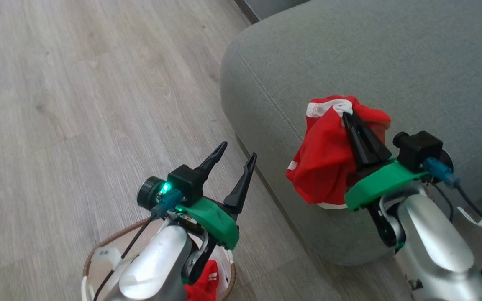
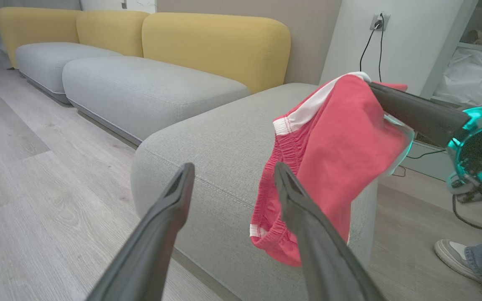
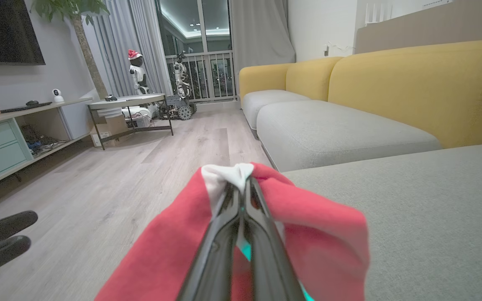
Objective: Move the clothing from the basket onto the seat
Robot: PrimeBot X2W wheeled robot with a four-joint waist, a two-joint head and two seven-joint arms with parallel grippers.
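Observation:
My right gripper (image 1: 347,116) is shut on a red garment (image 1: 326,159) with white trim, held in the air over the front corner of the grey-green seat (image 1: 391,62). The same garment (image 2: 333,154) hangs from the right fingers (image 2: 412,110) in the left wrist view, draping beside the seat's (image 2: 207,138) corner. In the right wrist view the cloth (image 3: 308,225) bunches around the closed fingertips (image 3: 241,184). My left gripper (image 1: 238,150) stands open and empty above the basket (image 1: 98,251), where a second red garment (image 1: 203,286) lies, partly hidden by my left arm.
Wooden floor (image 1: 78,104) stretches left of the seat. More grey cushions (image 2: 140,83) with yellow backs (image 2: 216,42) run along the wall. A person's shoe (image 2: 454,255) rests on the floor at the right. A low table (image 3: 128,108) and a sideboard (image 3: 11,138) stand across the room.

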